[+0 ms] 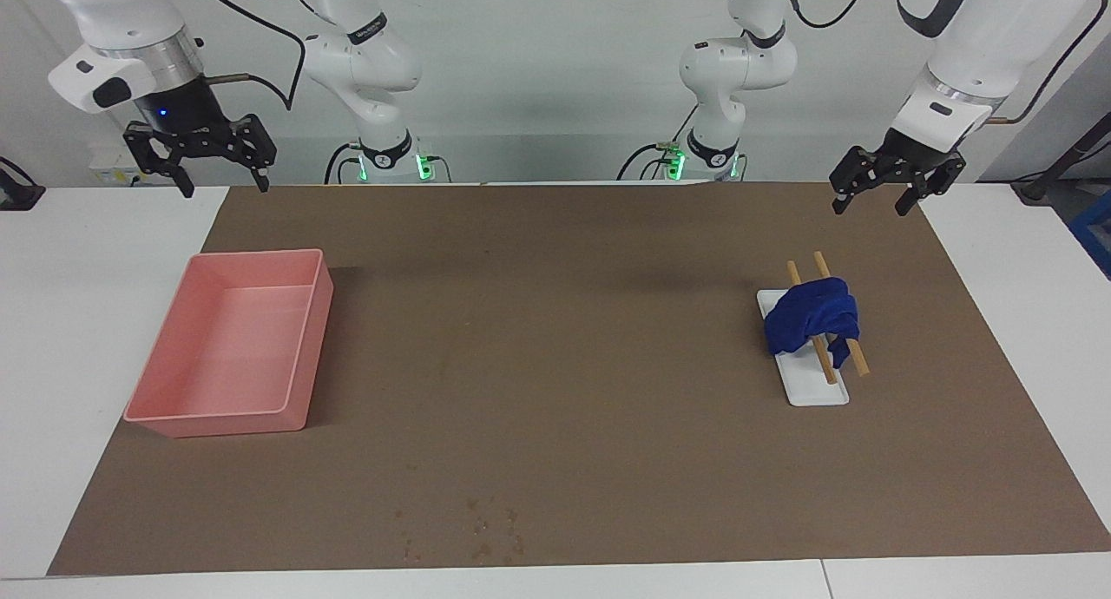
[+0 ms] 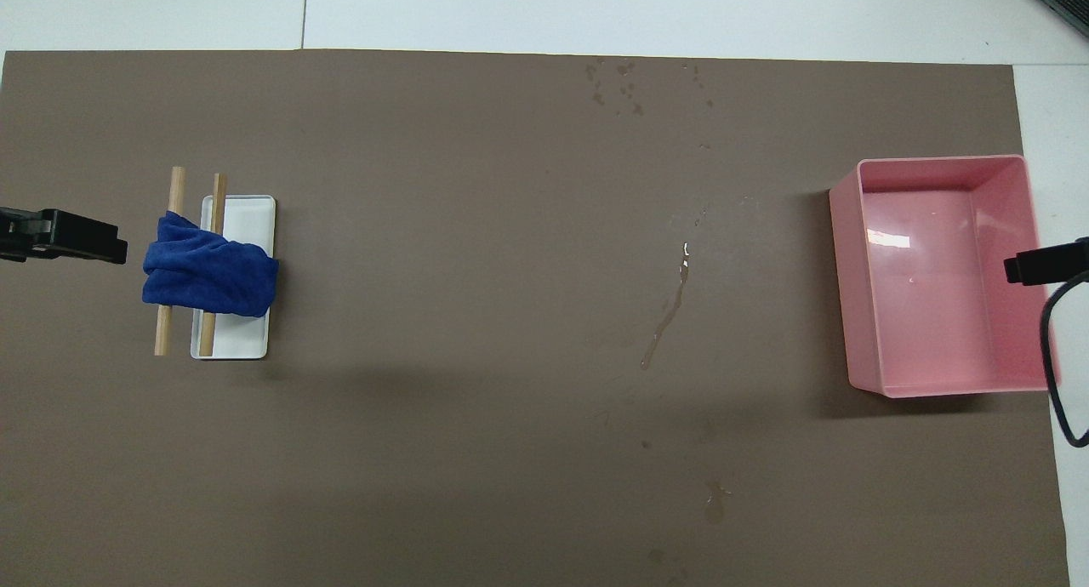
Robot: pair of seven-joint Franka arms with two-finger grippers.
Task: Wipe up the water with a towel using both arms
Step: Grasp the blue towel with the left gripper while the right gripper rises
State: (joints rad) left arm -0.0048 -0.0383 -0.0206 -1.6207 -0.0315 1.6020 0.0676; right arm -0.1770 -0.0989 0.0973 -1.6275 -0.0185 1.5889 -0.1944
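Observation:
The royal-blue towel (image 1: 811, 317) (image 2: 210, 276) lies bunched over two wooden sticks (image 1: 855, 356) on a white slab (image 1: 803, 382), toward the left arm's end of the brown mat. Water shows as a thin streak (image 2: 668, 315) mid-mat. Scattered water drops (image 1: 490, 529) (image 2: 625, 81) lie near the mat edge farthest from the robots. My left gripper (image 1: 871, 207) hangs open in the air over the mat's left end, apart from the towel. My right gripper (image 1: 224, 185) hangs open over the mat's right end, above the pink tray's end. Neither holds anything.
A pink tray (image 1: 234, 343) (image 2: 936, 272) with nothing in it stands toward the right arm's end of the mat. The brown mat (image 1: 555, 321) covers most of the white table. Another small wet patch (image 2: 713, 502) lies nearer to the robots than the streak.

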